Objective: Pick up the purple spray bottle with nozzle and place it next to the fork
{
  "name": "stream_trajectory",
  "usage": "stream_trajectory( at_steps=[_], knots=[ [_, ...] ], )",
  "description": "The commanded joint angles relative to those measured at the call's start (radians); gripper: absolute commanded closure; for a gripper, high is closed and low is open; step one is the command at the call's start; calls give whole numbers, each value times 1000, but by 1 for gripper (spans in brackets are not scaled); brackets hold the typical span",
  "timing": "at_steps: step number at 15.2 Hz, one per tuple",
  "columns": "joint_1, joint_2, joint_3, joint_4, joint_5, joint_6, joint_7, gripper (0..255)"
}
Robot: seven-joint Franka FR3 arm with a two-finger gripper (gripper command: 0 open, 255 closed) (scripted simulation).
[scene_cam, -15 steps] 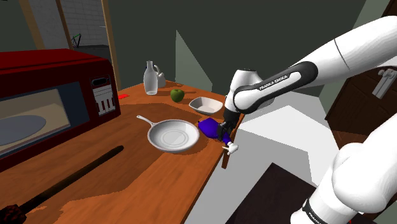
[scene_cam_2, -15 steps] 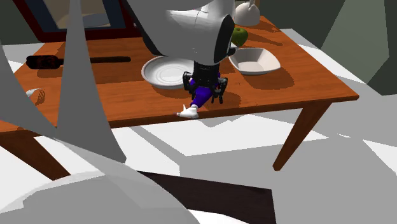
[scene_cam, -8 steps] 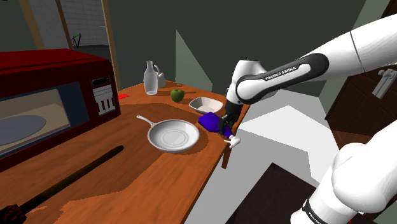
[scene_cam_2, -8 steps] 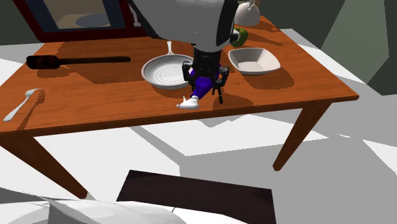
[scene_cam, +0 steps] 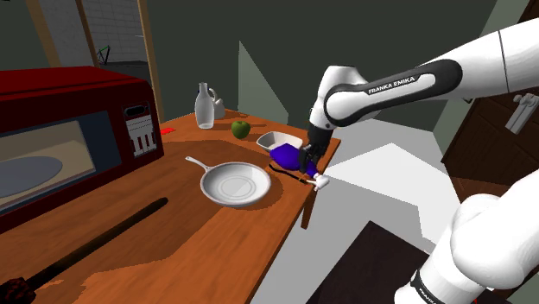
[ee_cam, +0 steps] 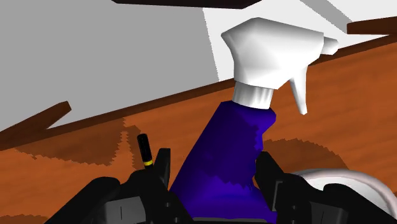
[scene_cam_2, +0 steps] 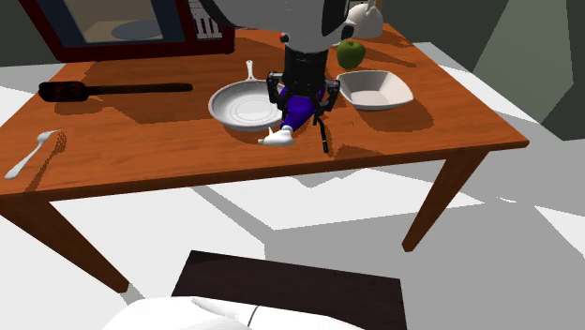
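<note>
The purple spray bottle [scene_cam: 284, 159] with a white nozzle [scene_cam: 320, 180] hangs tilted just above the wooden table [scene_cam: 216, 242], near its edge, between the pan and the bowl. My gripper [scene_cam: 303, 161] is shut on the bottle's body. From the wrist, the black fingers [ee_cam: 160, 169] clasp the purple bottle [ee_cam: 228, 159] on both sides, and its white trigger head [ee_cam: 273, 52] points away from the hand. In the second exterior view the bottle [scene_cam_2: 298, 112] sits in the gripper [scene_cam_2: 302, 101] with its nozzle [scene_cam_2: 277, 139] low. The fork [scene_cam_2: 30, 157] lies far off at the table's left corner.
A grey frying pan [scene_cam: 233, 183] lies beside the bottle, with a white bowl [scene_cam: 278, 141] and a green apple [scene_cam: 240, 129] behind it. A glass jug [scene_cam: 205, 105] and a red microwave [scene_cam: 69, 138] stand further back. A long black utensil [scene_cam_2: 112, 90] lies between the pan and the fork.
The gripper has risen with the bottle clasped in it and moved in from the table's edge toward the bowl. The nozzle no longer rests on the wood.
</note>
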Motion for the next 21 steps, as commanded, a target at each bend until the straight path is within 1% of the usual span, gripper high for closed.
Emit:
stream_trajectory(
  at_steps=[1,2,6,11,16,21],
  knots=[
    [-1,-7,-1,22,-2,-30,1,255],
    [-1,-10,-1,28,-2,-39,2,255],
    [42,-3,71,37,16,-33,104,255],
    [92,32,160,74,31,-25,233,255],
    [137,93,246,139,30,-21,365,255],
    [177,179,327,232,6,-23,502,255]
  ],
)
